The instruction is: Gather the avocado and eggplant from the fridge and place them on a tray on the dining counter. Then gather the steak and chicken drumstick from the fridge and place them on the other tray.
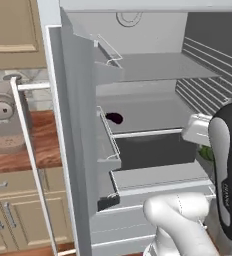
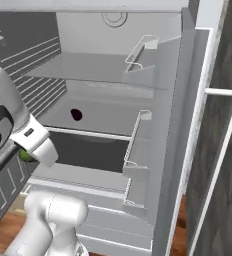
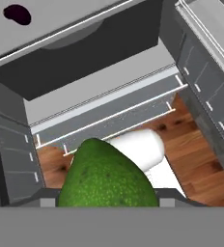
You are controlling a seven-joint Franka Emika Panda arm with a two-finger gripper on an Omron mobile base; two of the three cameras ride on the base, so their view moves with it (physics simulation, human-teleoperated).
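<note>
- In the hand view, the bumpy green avocado (image 3: pixel 106 176) sits right at the gripper (image 3: pixel 106 200), between the two dark finger tips; the claw looks closed on its sides, pinching it.
- In the left base view the avocado (image 1: pixel 206 152) shows as a small green patch behind the black-and-white forearm, just outside the fridge's right edge; in the right base view it is a green sliver (image 2: pixel 25 155) under the white wrist.
- The dark purple eggplant (image 1: pixel 114 118) lies on the grey middle shelf of the open grey fridge (image 1: pixel 153 65), well apart from the gripper; it also appears in the right base view (image 2: pixel 76 114) and at the hand view's top left corner (image 3: pixel 17 14).
- Below the avocado the hand view shows the fridge's lower drawers and a brown wooden floor (image 3: pixel 201 149).
- The left base view shows a wooden counter (image 1: pixel 38 150) and beige cabinets (image 1: pixel 13 30) left of the fridge door.
</note>
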